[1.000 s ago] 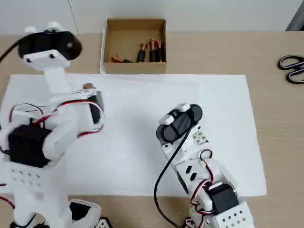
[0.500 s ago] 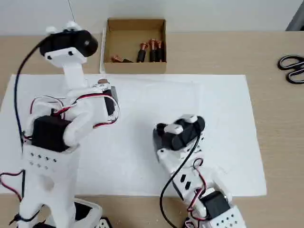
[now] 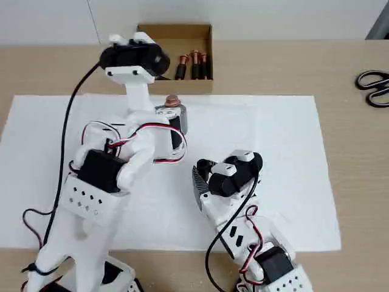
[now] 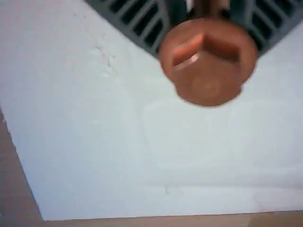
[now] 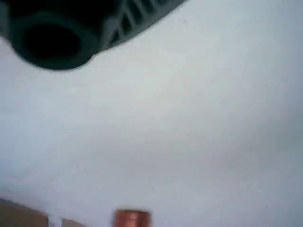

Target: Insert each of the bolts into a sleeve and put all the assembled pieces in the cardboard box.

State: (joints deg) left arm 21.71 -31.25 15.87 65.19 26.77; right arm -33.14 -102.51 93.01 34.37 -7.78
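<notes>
The copper bolt sits left of centre in the high view, below the cardboard box, clamped head-out in the left claw over the white sheet. The right claw, at lower centre, is closed on a black sleeve. Assembled pieces lie inside the box at top centre.

No readable txt, nos., labels or signs in any view. Cardboard box walls look plain, and the white sheet on the table carries no legible print either.
</notes>
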